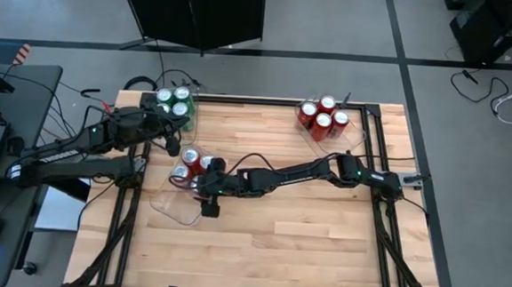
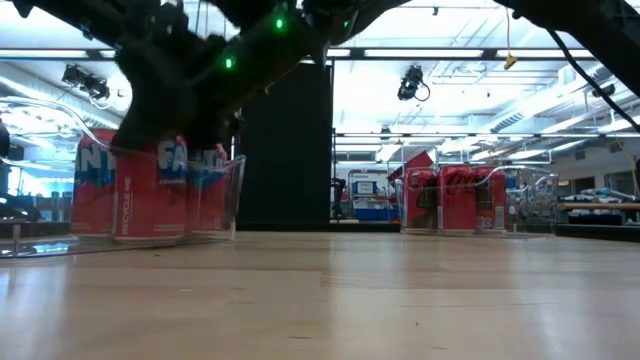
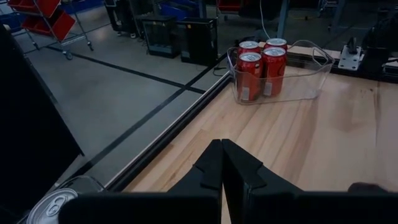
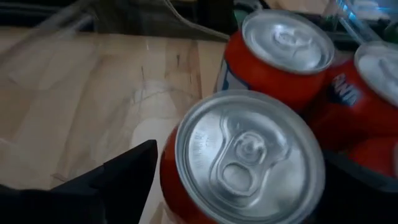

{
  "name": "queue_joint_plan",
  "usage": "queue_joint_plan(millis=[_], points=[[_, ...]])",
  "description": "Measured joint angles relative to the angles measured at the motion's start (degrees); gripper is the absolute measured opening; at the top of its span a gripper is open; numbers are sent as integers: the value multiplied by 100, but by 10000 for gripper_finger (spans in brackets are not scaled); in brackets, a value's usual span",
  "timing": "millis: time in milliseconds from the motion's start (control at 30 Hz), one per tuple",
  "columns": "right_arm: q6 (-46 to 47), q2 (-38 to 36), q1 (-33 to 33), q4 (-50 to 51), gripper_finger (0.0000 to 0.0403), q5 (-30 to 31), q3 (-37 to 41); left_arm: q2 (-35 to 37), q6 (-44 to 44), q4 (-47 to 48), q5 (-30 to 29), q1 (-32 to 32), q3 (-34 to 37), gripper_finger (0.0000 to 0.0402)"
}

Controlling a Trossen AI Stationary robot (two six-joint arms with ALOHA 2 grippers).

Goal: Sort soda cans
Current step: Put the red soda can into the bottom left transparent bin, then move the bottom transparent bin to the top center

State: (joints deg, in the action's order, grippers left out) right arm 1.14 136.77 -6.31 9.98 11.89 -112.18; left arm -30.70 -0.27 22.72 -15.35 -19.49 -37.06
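Soda cans stand sorted across three clear trays: four green ones (image 1: 175, 102) in the tray (image 1: 189, 114) at the table's far left corner, four red ones (image 1: 324, 116) in the tray (image 1: 361, 132) at the far right, and a red group (image 1: 192, 164) in the near-left tray (image 1: 170, 208). How many sit in that last group is hard to count from above, since the arm covers part of it.

The step in hand looks like a placement into the near-left tray. The right gripper (image 4: 230, 180) straddles an upright red can (image 4: 245, 155) with its fingers (image 4: 118, 174) spread wide on either side — released rather than clamped, by the look of it. That can stands just beside two other red ones (image 4: 283, 53).

Next, the right arm would need to draw back to the right so the fingers clear the can's rim without tipping it.

The left gripper (image 3: 222, 171) waits near the green tray, pinched shut and empty — nothing between its fingers
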Motion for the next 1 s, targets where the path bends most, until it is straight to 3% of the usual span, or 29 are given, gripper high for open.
queue_joint_plan(millis=[267,467,600,800,1000], points=[[-191,-352,-134,63,351,5,-13,-9,-57,-2,75,0,0,7],[-559,-878,-300,667,330,323,-15,-7,334,-15,1348,13,0,4],[-658,-1326,-407,1397,246,871,39,-7,523,3,1694,157,0,2],[-573,-1962,-415,928,28,820,1397,-7,948,255,1762,647,0,1],[-149,-2772,-351,-621,22,795,3228,-10,1061,609,1762,1434,-2,1]])
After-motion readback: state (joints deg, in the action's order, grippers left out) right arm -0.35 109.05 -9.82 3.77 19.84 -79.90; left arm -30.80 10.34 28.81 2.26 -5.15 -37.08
